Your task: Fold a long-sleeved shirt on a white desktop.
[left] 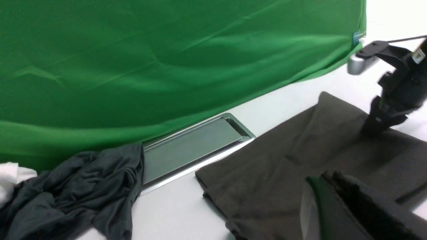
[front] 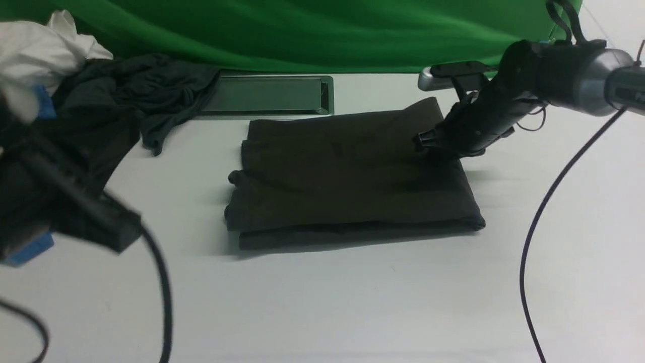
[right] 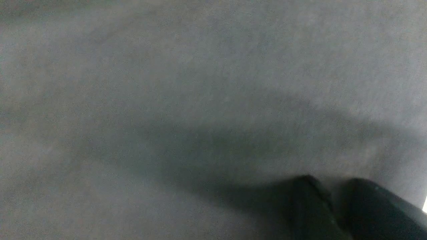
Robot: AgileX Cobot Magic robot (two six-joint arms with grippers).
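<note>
On the white desktop (front: 322,302), near its middle, the long-sleeved shirt (front: 347,186) lies as a compact, layered rectangle, sleeves tucked out of sight, edges fairly square; the folding looks all but done, with perhaps a final smoothing or squaring left. At the far right part of the shirt the right gripper (front: 426,142) rests its tips on the top layer; the right wrist view shows two dark fingertips (right: 310,203) a little apart above blurred cloth, pinching nothing that I can see, so it looks slightly parted and empty. High above the desktop at the left, blurred, the left gripper (front: 116,234) hangs clear of the shirt, jaws together, holding nothing. Behind sit a grey cable slot (front: 267,95), a crumpled dark grey garment (front: 146,96), a white cloth (front: 45,48) and the green backdrop (front: 302,30); none lies in the way, though the right arm's black cable (front: 544,212) trails near the shirt's right edge.
</note>
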